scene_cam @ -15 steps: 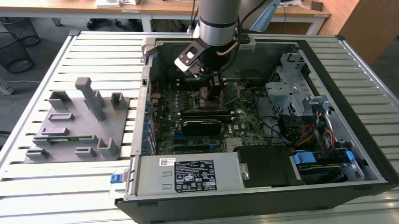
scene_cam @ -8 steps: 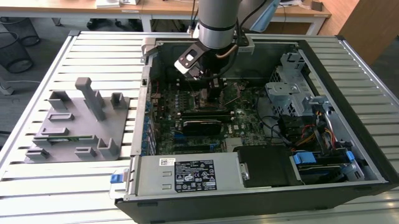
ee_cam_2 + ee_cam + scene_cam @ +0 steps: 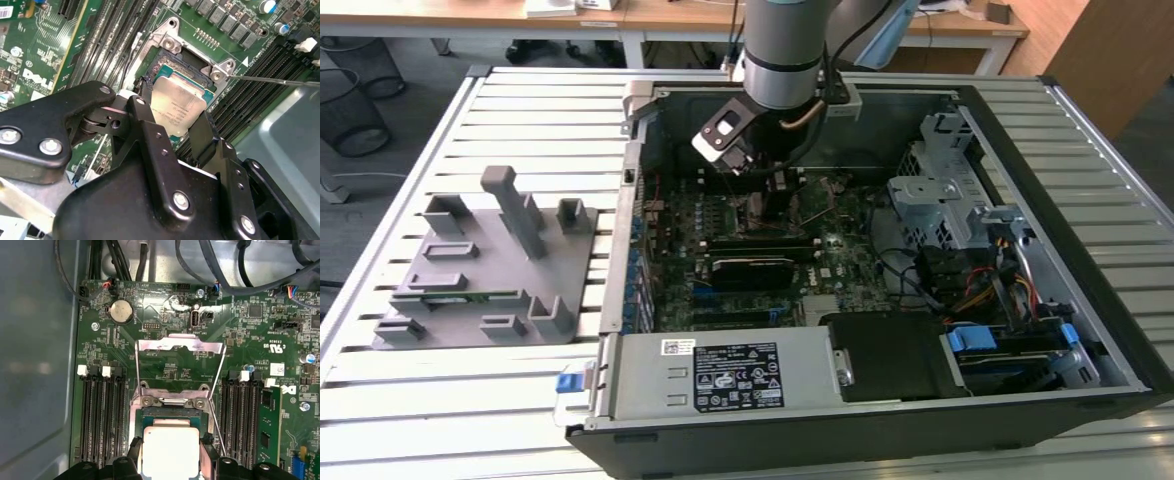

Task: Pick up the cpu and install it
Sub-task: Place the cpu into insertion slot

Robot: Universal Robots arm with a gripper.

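One robot arm reaches down into an open computer case (image 3: 1014, 150) that lies on a slatted metal table (image 3: 520, 120). Well away from the jaws, toward the exterior view's left and outside the case, a grey fixture tray (image 3: 467, 290) sits on the table. A thin green strip lies in one of its slots, too small to identify. Inside the case, a green motherboard (image 3: 720, 290) covers the floor. The gripper (image 3: 758, 190) hangs over it, nearer the case's far wall than its near one.

In both wrist views the jaws are narrowed onto the cpu (image 3: 177, 107) (image 3: 171, 452), with one black finger (image 3: 142, 112) (image 3: 134, 446) against each of two opposite edges. The cpu sits directly between the jaws, silver top up, over the open socket (image 3: 172, 62) (image 3: 172, 412). Whether it touches the socket cannot be told.

Just past the fingertips, the socket's metal load plate (image 3: 180, 345) is folded back. Black memory slots (image 3: 100, 415) run close along both outer sides of the jaws, leaving only narrow strips of bare board. The grey case wall stands well apart from the jaws.
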